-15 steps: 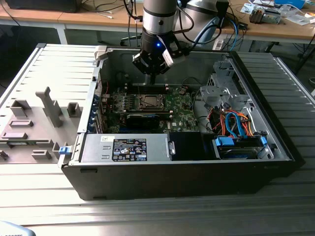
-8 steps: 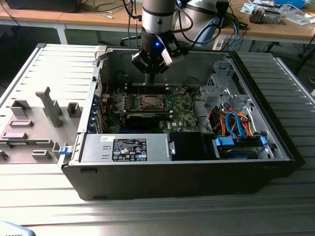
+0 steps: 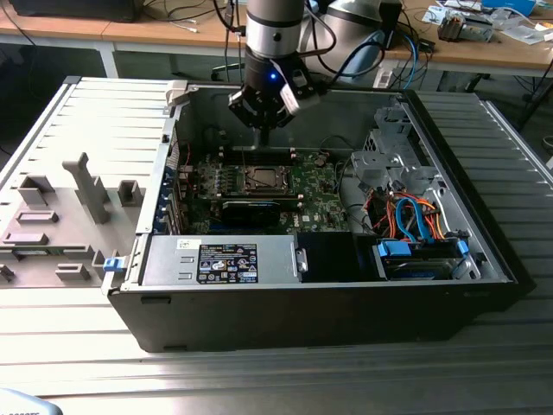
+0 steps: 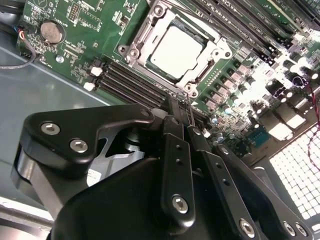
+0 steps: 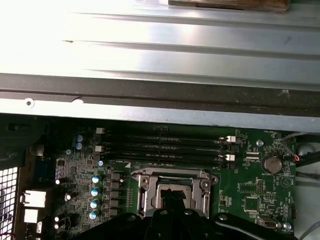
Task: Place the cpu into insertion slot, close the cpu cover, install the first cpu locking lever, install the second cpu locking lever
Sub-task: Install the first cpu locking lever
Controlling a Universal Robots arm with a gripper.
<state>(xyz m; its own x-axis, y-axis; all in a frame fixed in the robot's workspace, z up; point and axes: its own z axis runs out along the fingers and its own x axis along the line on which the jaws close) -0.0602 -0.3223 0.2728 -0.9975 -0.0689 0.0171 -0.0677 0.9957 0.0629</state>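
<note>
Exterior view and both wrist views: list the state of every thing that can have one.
computer case: open, side panel off.
cpu: seated flat on the green circuit board.
cpu cover: lowered flat around the cpu.
claw: shut, empty, above the board.

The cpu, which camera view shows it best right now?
The second wrist view: the cpu lies whole and bright in the insertion slot. The first wrist view has the tool covering part of it; the exterior view shows it small and distant.

Cpu (image 4: 177, 51): smooth matt silvery metal.
</note>
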